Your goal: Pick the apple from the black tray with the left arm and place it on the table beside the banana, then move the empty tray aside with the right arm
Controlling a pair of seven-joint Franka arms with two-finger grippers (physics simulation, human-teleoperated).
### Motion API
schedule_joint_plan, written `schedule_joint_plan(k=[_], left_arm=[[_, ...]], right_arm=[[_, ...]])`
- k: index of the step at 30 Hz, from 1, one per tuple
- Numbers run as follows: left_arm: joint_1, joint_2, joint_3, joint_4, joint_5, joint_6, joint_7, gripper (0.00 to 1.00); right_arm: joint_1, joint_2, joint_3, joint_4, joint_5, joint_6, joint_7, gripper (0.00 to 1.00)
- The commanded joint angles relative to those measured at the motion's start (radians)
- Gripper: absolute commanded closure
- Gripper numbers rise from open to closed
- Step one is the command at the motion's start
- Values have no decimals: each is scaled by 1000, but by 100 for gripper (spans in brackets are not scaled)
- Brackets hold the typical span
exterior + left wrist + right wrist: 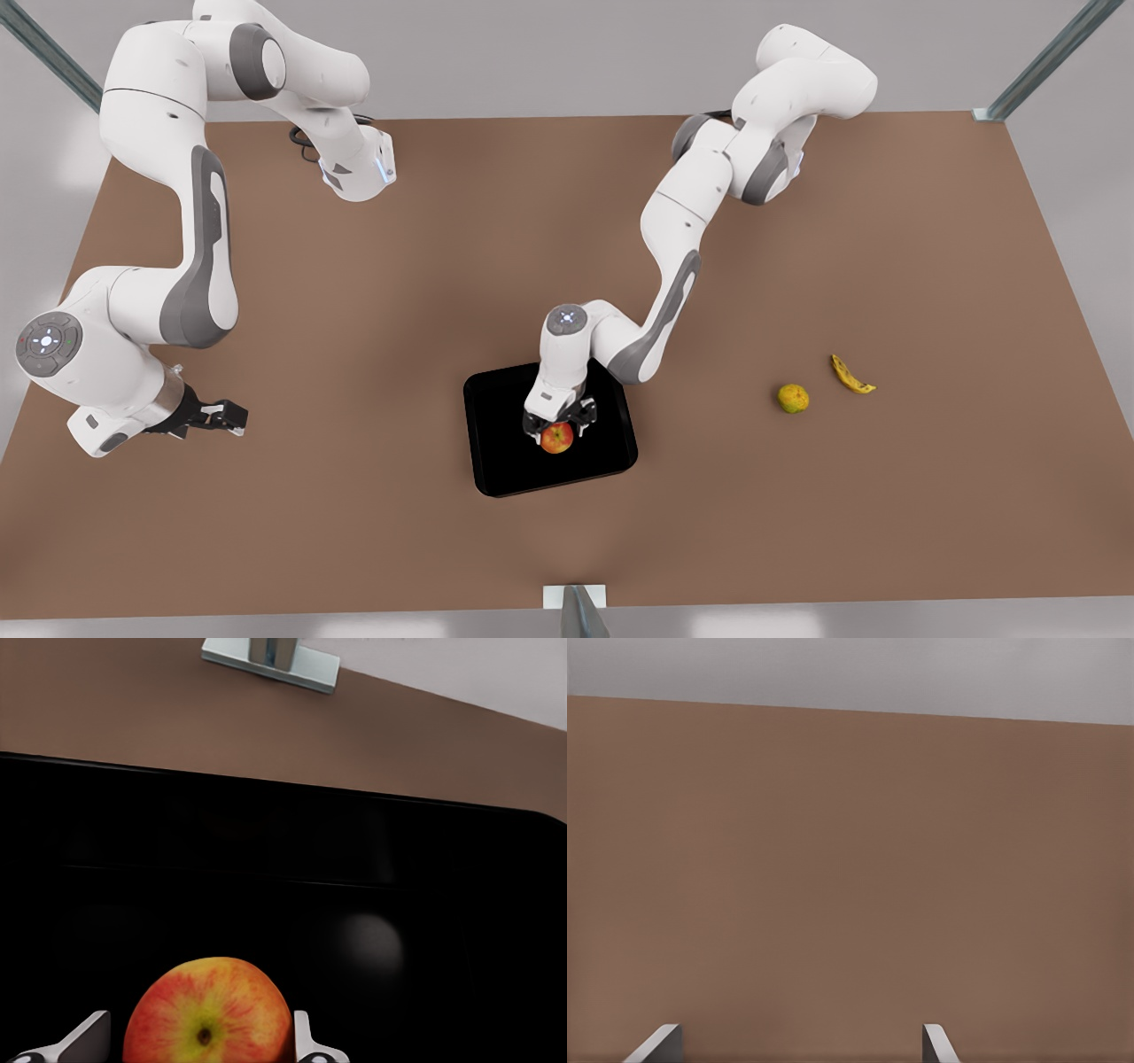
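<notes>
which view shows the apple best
The left wrist view: the apple is close up, stem end visible, between the left hand's fingers on the tray. The front view shows the apple small, partly under that hand. The right wrist view faces bare table past the right hand.

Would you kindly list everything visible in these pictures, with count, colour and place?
apple: one, red and yellow, on the tray, between the left pincer's fingers
tray: one, black, on the table near the middle
banana: one, yellow with dark spots, on the table at the front view's right
round fruit: one, yellow-green, on the table just beside the banana
table: one, brown
metal bracket: one, grey, at the table's near edge
left pincer: one, black, fingers either side of the apple over the tray
right pincer: one, black, open, waiting over the table at the front view's left
</notes>
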Motion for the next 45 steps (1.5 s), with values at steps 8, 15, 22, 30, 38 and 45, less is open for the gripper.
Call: schedule_joint_plan(k=[8, 15, 22, 30, 38, 45], left_arm=[[-5, 7, 18, 1, 3, 32, -32, 21], [-11, -172, -12, -42, -20, -320, 154, 20], [98, -776, -13, -836, -120, -190, 522, 19], [508, -780, -10, -1021, -137, 37, 1070, 19], [715, -705, -10, -993, -217, 98, 1378, 19], [744, -634, -8, -978, -214, 155, 1379, 0]], right_arm=[[0, -1, -1, 1, 1, 0, -3, 0], [1, -1, 0, 1, -1, 0, -2, 0], [224, -55, -1, 126, 3, -395, 148, 0], [265, 42, 233, 178, 105, -290, 655, 0], [293, 264, 246, 370, 92, -108, 653, 0], [291, 384, 235, 358, 35, 36, 488, 0]])
